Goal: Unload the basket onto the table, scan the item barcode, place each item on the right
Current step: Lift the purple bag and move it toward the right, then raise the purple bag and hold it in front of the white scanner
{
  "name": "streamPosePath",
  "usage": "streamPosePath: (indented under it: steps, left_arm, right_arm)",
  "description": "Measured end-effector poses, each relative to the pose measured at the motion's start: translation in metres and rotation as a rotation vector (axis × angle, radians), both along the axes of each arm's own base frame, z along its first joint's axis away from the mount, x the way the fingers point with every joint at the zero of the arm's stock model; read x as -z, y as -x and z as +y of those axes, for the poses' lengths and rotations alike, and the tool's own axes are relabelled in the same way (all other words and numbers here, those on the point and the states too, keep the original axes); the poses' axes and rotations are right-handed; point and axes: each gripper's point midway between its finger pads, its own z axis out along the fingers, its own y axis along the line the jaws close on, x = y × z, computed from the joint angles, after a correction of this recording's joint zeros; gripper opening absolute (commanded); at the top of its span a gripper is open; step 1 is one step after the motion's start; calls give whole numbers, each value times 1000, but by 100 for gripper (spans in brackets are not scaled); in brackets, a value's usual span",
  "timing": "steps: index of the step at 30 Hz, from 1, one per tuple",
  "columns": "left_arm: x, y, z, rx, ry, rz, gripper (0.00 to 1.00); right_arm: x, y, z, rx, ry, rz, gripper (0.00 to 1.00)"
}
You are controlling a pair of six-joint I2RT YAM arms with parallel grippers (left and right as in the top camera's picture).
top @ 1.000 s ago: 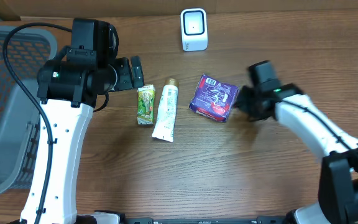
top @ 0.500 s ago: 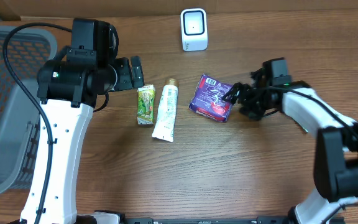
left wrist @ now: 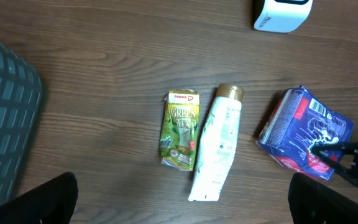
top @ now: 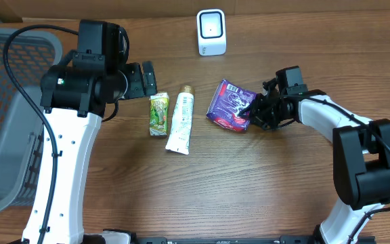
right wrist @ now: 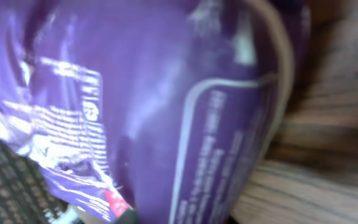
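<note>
Right gripper (top: 252, 110) low, tight on packet (top: 230, 102)

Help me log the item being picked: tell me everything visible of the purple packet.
The purple packet is a glossy, crinkled soft pack with white print, a red corner and a barcode patch. It lies on the table right of the white tube, apart from it. The right gripper is shut on its right edge.

purple packet (top: 230, 103) with white print and red corner — green carton (top: 158, 114), white gold-capped tube (top: 180, 123).
</note>
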Motion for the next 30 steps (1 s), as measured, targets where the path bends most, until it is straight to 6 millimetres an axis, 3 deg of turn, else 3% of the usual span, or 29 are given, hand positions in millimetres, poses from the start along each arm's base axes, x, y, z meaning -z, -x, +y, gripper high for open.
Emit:
streamPosePath:
  steps: [7,10,13,18,22,25,30]
  left_arm:
    - [0,0,0,0,0,0,99]
    - [0,0,0,0,0,0,99]
    - [0,0,0,0,0,0,99]
    - [0,0,0,0,0,0,100]
    - [0,0,0,0,0,0,100]
    - [0,0,0,0,0,0,100]
    - [0,0,0,0,0,0,100]
  right_arm:
    - [-9,13,-5,-61,28,-7,4]
    - [-28,18,-10,-104,57,-43,4]
    - [-71,11,-11,-152,74,-166,4]
    - [-164,4,-15,-210,118,-446,4]
    - [-207,15,-25,-213,170,-576,3]
    - [-217,21,-29,-214,193,-605,4]
    - [-216,21,-34,-219,235,-615,4]
